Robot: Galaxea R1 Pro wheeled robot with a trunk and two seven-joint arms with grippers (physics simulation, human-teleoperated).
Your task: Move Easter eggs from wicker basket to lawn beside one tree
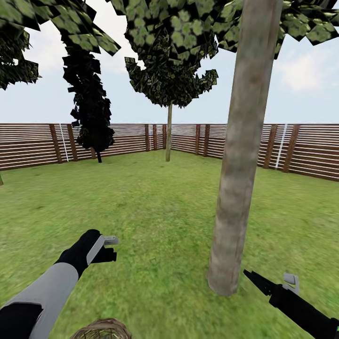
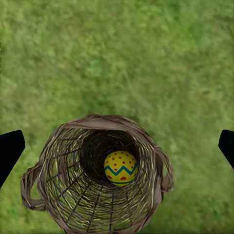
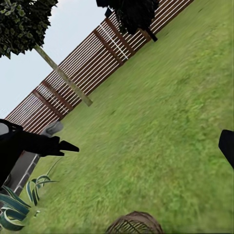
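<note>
The wicker basket [image 2: 95,180] sits on the lawn [image 1: 155,212], and its rim also shows at the near edge of the head view [image 1: 101,329]. Inside lies one Easter egg [image 2: 120,168], yellow with a blue zigzag band and red dots. My left gripper [image 1: 112,248] hangs open above the basket, with a finger [image 2: 9,148] at either side of the wrist view and nothing between them. A thick grey-brown tree [image 1: 240,188] stands just right of centre. My right gripper [image 1: 269,277] is open and empty, low beside the trunk's foot.
A brown slatted fence [image 1: 306,150] encloses the garden. A thin-trunked tree [image 1: 168,136] and a narrow dark tree [image 1: 92,108] stand at the back. A striped-leaf plant [image 3: 14,204] grows near the basket [image 3: 134,224]. Open grass lies all around the trunk.
</note>
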